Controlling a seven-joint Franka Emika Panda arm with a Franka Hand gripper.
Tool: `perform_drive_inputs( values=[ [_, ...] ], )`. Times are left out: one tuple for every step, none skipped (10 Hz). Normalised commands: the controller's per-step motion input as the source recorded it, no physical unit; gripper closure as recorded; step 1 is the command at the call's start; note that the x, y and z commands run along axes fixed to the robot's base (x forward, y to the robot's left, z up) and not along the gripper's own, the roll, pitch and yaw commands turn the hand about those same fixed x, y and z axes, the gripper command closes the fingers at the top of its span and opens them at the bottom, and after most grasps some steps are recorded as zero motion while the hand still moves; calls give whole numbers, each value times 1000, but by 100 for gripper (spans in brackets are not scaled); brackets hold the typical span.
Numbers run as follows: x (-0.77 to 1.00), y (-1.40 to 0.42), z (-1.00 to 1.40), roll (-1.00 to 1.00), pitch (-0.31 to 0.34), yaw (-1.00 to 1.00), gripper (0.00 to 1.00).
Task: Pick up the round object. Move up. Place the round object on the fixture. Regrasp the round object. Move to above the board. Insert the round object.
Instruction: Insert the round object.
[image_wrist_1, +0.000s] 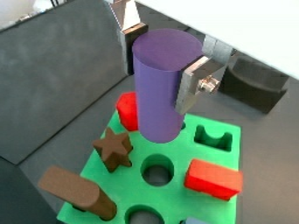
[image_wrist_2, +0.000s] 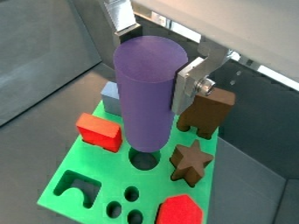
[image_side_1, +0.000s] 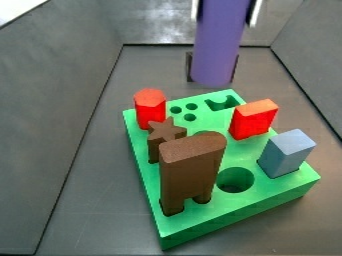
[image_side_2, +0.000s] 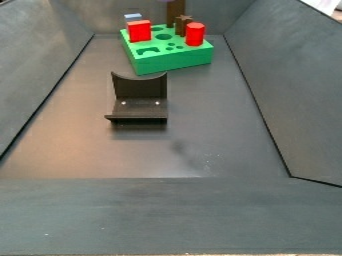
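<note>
Tool (image_wrist_2: 158, 83) clamping purple peg (image_wrist_2: 149, 92) above green board (image_wrist_2: 82, 166), fixture (image_side_2: 138, 98) seen in side and wrist views

No legible text or labels anywhere.

Dark floor (image_side_2: 201, 130): fixture (image_side_2: 136, 99) near green board (image_side_2: 167, 55).

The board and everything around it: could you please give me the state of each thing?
Hand: shut on the round object, above the board.
Round object: held upright, lower end over a round hole, not seated.
Board: several holes filled, some open.
Fixture: nothing on it.
</note>
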Motion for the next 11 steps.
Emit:
perform_drive_inputs(
  values=[
    [120,-114,-509,0,-37,-80,100],
    [143,-120,-531,0,-29,-86,100],
    [191,-137,-531,0,-20,-83,100],
    [171,-146,-554,19,0,-89,100],
    [151,-140,-569,53,0,-94,100],
    [114,-123,-563,54,0,-91,100],
    [114,-37,-623,80,0,0,100],
    [49,-17,-660,101,0,0,100],
    [0,0,-689,31,0,0,100],
    [0,0,-680,0,10,46,100],
    [17,0,-689,0,1,0,100]
  ],
)
